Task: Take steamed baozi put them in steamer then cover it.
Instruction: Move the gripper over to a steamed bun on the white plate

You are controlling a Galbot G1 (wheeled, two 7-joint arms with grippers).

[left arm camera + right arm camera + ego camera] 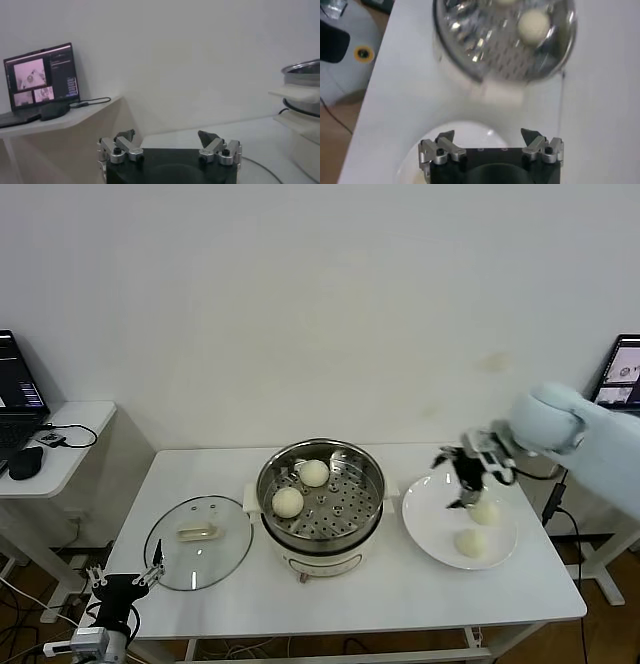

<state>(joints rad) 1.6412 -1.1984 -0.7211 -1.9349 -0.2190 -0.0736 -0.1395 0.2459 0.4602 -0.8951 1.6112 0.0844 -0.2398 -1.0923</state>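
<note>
The left gripper is parked off the table's seven o'clock corner, its jaws spread wide with nothing between them. The cover lies flat on the table at nine o'clock of the steamer. Two steamed baozi are seen on the perforated tray inside it, toward its ten o'clock side. At three o'clock of the steamer a white plate carries two more buns. The right gripper is held above the plate's far part, jaws fully apart and empty, just beside the farther bun.
</note>
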